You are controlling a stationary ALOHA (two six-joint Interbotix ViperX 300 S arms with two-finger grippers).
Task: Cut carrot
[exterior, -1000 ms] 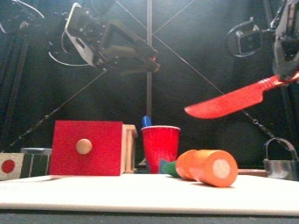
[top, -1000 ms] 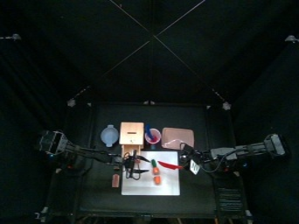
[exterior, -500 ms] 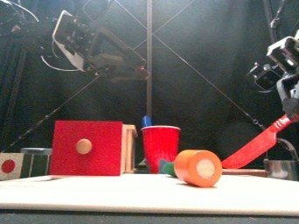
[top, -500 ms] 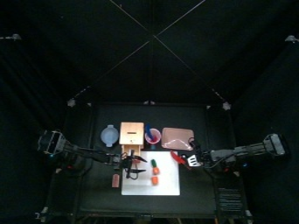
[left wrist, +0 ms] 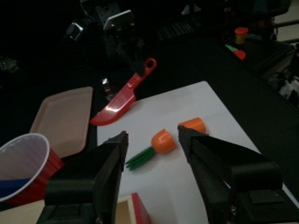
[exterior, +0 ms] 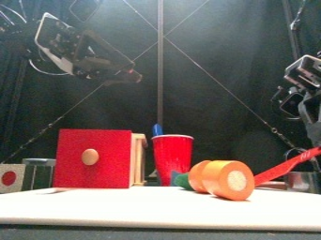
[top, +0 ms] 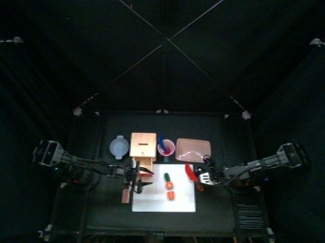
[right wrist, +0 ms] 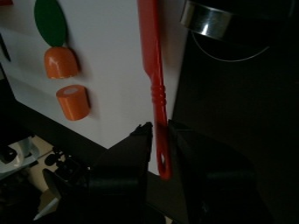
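The carrot lies on the white sheet (top: 181, 195) in two pieces. One orange piece with the dark green tip (left wrist: 163, 142) and a short orange stub (left wrist: 193, 125) show in the left wrist view, and both show in the right wrist view (right wrist: 61, 59). In the front view the orange cut ends (exterior: 221, 178) face me. My right gripper (right wrist: 158, 133) is shut on the handle of a red knife (right wrist: 151, 61), whose blade lies low along the sheet's right side (top: 192, 175). My left gripper (left wrist: 156, 134) is open and empty, above the sheet's left edge (top: 137, 177).
A wooden box with a red face (exterior: 94, 157), a red cup (exterior: 172, 157) and a tan board (top: 192, 148) stand behind the sheet. A metal cup (right wrist: 216, 19) is right of the sheet. A red-brown bar (top: 125, 195) lies left of it.
The knife came down from above the carrot and swung to the sheet's right side, near the table. The left arm drew back to the left.
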